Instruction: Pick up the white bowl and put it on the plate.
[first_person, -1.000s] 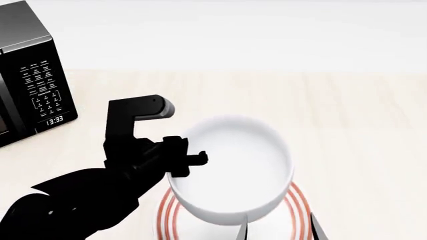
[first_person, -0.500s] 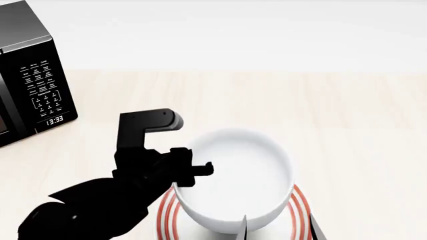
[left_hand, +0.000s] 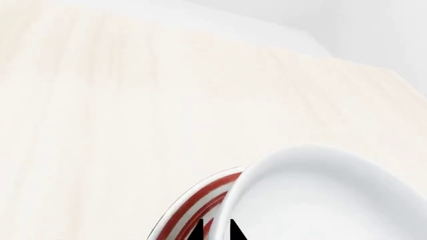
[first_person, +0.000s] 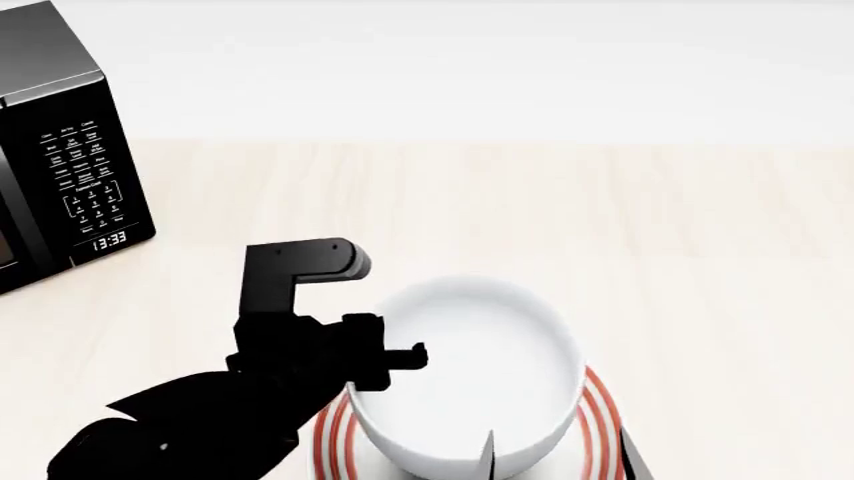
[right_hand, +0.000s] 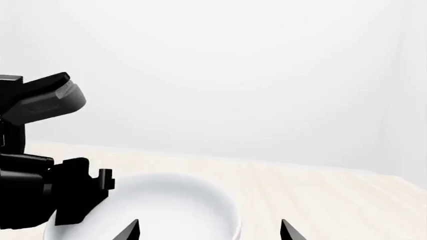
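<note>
The left gripper (first_person: 380, 360) has its fingers (left_hand: 197, 231) clamped on the near-left rim of the white bowl (first_person: 470, 375): in the left wrist view two dark tips straddle the bowl's wall, one outside, one just inside. The right gripper (right_hand: 209, 231) waits at the lower edge of the head view with its fingers (right_hand: 131, 231) wide apart and nothing between them, one tip in front of the bowl's near side and the other off to the right over the plate's edge.

Compared with a second ago, the bowl has come down and a little toward the robot. Then its rim stood higher in the head view and hid less of the plate (first_person: 603, 410); half a second ago it was partly lowered; now it sits lower again, with the red rings showing as crescents on both sides. The left arm (first_person: 187, 430) has followed it down, its wrist block lower in view than before.

From this I judge that the carry is over and the placing is nearly done: the bowl is centred over the plate, either just touching it or a shade above; the pictures do not settle which. What is left, I think, is to release the rim and withdraw without dragging the bowl sideways.

The plate lies on the pale wooden bench (first_person: 694, 250), and a black microwave (first_person: 60, 150) stands well apart at the far left.
</note>
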